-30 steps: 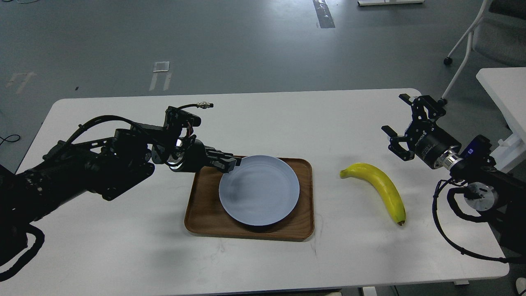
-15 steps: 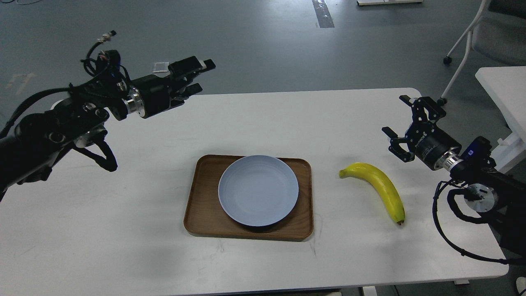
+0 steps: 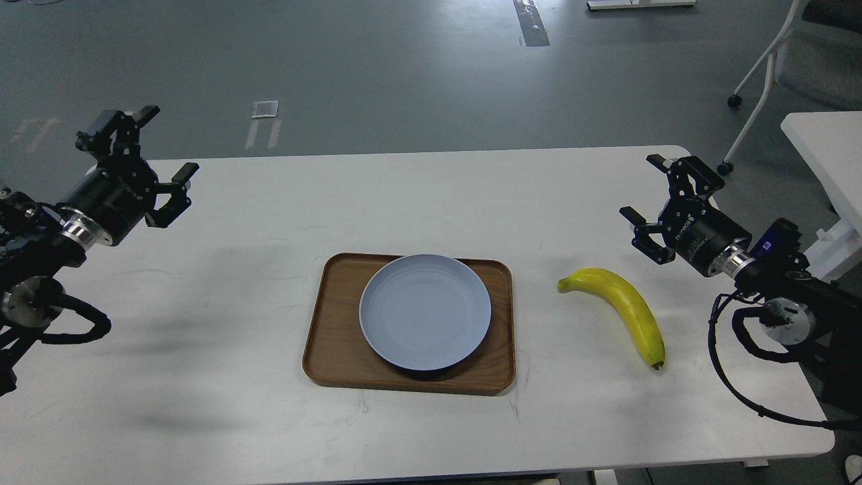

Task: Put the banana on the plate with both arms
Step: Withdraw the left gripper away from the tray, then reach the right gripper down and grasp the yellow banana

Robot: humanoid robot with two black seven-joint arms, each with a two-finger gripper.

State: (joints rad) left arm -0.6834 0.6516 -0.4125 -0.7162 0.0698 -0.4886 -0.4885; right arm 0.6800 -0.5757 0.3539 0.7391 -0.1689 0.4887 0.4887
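Note:
The yellow banana lies on the white table, right of the tray, its dark tip toward the front. The pale blue-grey plate sits empty on the brown wooden tray at the table's middle. My left gripper is open and empty, raised over the far left of the table, far from the plate. My right gripper is open and empty, above the table behind and right of the banana, apart from it.
A second white table and a chair on wheels stand at the far right. Grey floor lies beyond the table's far edge.
My left arm has drawn back from the plate's left rim, risen, and swung out to the far left of the table. My right gripper has shifted slightly left. The plate and banana have not moved.

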